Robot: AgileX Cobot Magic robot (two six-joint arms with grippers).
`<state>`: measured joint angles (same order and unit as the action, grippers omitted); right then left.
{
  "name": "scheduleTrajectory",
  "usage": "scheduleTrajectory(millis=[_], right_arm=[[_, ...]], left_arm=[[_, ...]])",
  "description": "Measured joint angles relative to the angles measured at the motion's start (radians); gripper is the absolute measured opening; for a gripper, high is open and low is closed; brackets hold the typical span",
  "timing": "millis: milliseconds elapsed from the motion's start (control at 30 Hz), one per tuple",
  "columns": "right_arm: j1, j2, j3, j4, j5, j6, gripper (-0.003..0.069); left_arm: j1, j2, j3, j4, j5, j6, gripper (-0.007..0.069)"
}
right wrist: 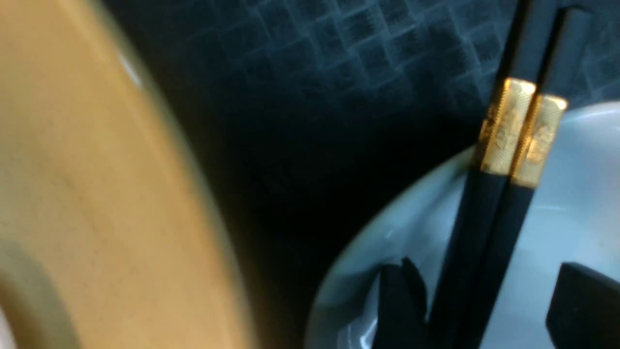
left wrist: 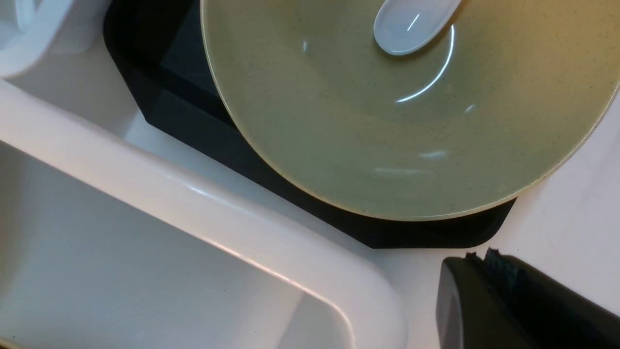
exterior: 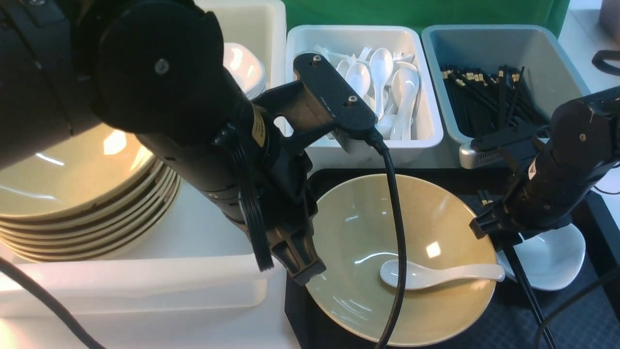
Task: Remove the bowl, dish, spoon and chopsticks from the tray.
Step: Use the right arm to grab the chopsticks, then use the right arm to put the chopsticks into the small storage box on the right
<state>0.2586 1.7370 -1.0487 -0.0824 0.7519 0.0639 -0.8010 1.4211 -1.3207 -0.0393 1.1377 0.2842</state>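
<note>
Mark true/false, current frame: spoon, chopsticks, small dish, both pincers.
1. The spoon lies in the large bowl. True.
2. The chopsticks are in the left pincer. False: they run between the open fingers of the right pincer.
3. The left pincer is shut. True.
4. The small white dish is stacked inside the large bowl. False: it sits beside it on the tray.
</note>
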Motion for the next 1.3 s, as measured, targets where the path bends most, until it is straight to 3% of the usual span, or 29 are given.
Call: scheduleTrajectory(millis=[100, 367, 667, 900, 1100, 1300], right_arm=[[0.000, 0.011, 0.000, 0.001, 0.002, 0.000, 0.0364], [0.000, 0.006, -0.037, 0.005, 0.095, -0.037, 0.0077], [0.000, -0.113, -0.196, -0.002, 0.192, -0.108, 0.0077], [-0.026, -0.077, -0.508, -0.033, 0.177, -0.110, 0.0077], [-0.116, 0.162, -0.866, 0.002, 0.243, -0.102, 0.0077], [-0.196, 0.514, -1.321, 0.124, 0.308, -0.049, 0.0077]], left_arm=[[0.000, 0.000, 0.016, 0.000, -0.016, 0.000, -0.0011], [0.000, 0.000, 0.043, 0.005, -0.034, -0.004, -0.0011], [0.000, 0.000, 0.045, 0.026, -0.037, -0.030, -0.0011], [0.000, 0.000, 0.045, 0.026, -0.054, -0.031, -0.0011], [0.000, 0.000, 0.047, 0.026, -0.054, -0.031, -0.0011], [0.000, 0.000, 0.048, 0.026, -0.053, -0.031, -0.0011]])
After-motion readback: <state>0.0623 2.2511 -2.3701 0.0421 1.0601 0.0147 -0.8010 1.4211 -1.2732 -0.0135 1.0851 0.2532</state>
